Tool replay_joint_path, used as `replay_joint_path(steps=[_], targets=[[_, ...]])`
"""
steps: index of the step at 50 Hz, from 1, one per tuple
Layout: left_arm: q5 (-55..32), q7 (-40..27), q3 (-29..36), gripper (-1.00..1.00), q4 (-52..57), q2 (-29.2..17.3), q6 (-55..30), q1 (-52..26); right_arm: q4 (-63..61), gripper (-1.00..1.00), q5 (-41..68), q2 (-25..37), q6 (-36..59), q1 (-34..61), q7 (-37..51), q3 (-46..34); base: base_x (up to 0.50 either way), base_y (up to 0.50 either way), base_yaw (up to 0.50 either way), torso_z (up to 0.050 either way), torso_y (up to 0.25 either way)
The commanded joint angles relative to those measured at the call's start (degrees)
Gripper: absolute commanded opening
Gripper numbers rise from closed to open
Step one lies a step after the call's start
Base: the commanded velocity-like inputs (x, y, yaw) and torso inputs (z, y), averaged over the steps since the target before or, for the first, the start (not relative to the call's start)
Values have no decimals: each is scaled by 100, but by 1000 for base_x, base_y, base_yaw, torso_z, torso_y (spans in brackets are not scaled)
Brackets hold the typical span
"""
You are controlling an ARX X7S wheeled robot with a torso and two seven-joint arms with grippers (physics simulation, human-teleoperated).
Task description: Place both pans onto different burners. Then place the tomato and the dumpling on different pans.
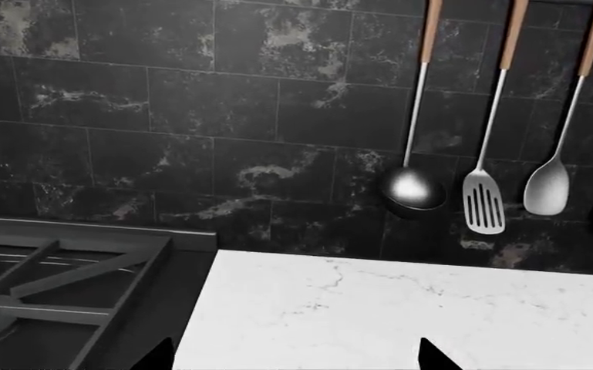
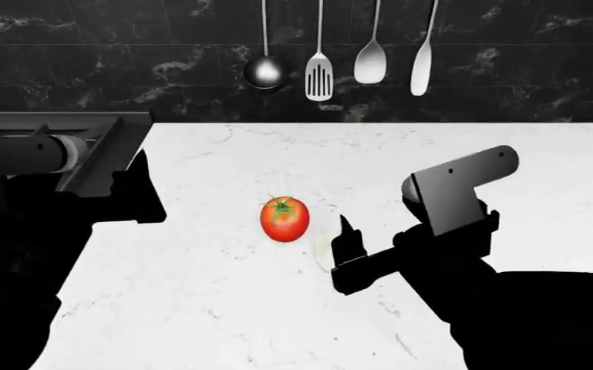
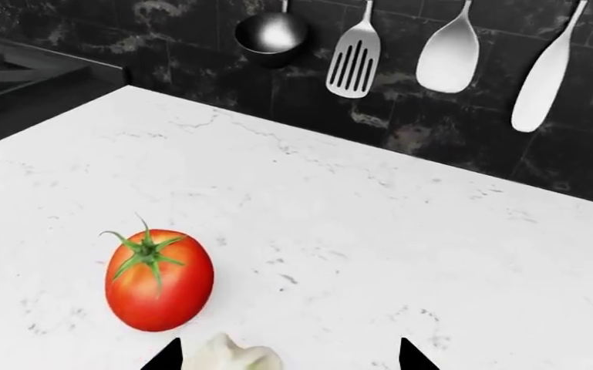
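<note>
The red tomato (image 2: 284,219) with its green stem lies on the white counter; it also shows in the right wrist view (image 3: 160,279). The white dumpling (image 3: 232,356) lies just right of it, between my right gripper's open jaws and close to one fingertip. In the head view the dumpling (image 2: 323,250) is half hidden behind my right gripper (image 2: 341,253). The right gripper (image 3: 288,359) is open and holds nothing. My left gripper (image 2: 136,191) hovers at the stove's right edge, open and empty (image 1: 296,359). A burner grate (image 1: 59,285) shows there. Both pans are out of view.
The black stove (image 2: 106,142) sits at the counter's far left. A ladle (image 2: 264,72), slotted spatula (image 2: 319,75), spoon (image 2: 370,63) and another utensil (image 2: 421,73) hang on the dark tiled wall. The white marble counter (image 2: 523,154) stretches to the right.
</note>
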Motion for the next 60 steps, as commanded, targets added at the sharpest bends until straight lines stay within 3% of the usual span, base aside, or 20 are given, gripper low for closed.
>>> replay_joint_path(steps=[1, 60], targets=[[-291, -190, -36, 100, -5, -61, -108, -176, -14, 100, -123, -55, -38, -159, -78, -111, 0, 0, 0, 0, 0], [38, 98, -19, 100, -105, -25, 208, 234, 1083, 100, -1706, -599, -676, -497, -1517, -852, 0, 0, 0, 0, 0]])
